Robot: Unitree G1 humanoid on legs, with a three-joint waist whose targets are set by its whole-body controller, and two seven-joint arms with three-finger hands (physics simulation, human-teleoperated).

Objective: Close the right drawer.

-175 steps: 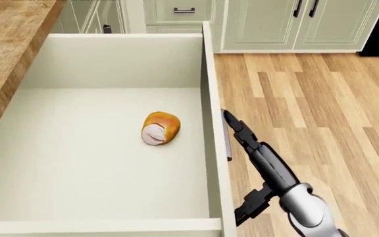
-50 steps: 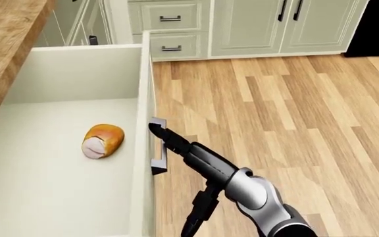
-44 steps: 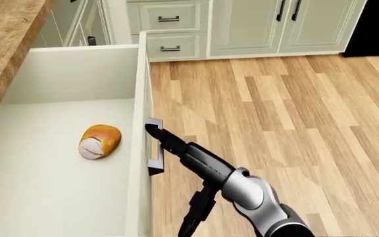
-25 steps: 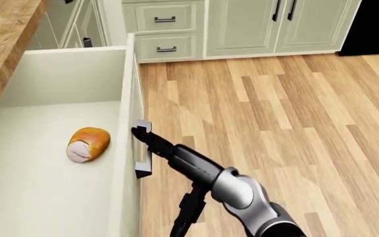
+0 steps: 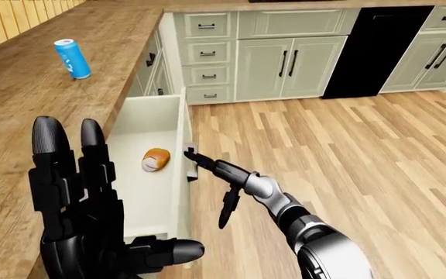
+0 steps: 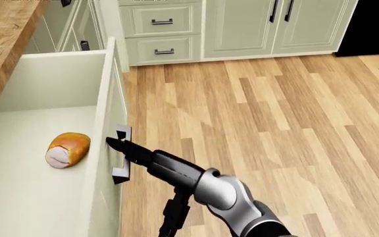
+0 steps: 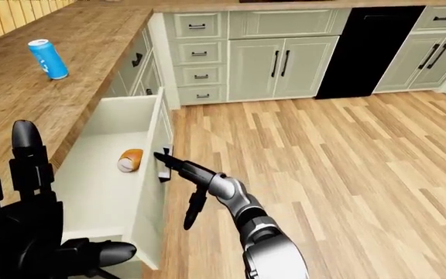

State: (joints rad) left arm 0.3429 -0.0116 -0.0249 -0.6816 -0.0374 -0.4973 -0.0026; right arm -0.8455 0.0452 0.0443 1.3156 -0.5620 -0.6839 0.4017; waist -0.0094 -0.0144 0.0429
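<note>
The drawer [image 6: 58, 98], open under the counter [image 5: 21, 116] at head-view left, has slid further left since earlier frames, bread roll [image 6: 64, 149] inside, right hand [image 6: 120, 146] fingers splayed pressing its handle [image 6: 121, 157]; closing underway, unfinished.

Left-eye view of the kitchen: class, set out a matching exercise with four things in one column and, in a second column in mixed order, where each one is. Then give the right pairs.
Things:
1. blue drinks can
2. golden-brown bread roll
3. robot's right hand
4. robot's left hand

Places:
A. inside the open white drawer
B. raised open at the view's bottom left
C. upright on the wooden countertop
D. fingertips at the metal drawer handle

Pairs: 1-C, 2-A, 3-D, 4-B
</note>
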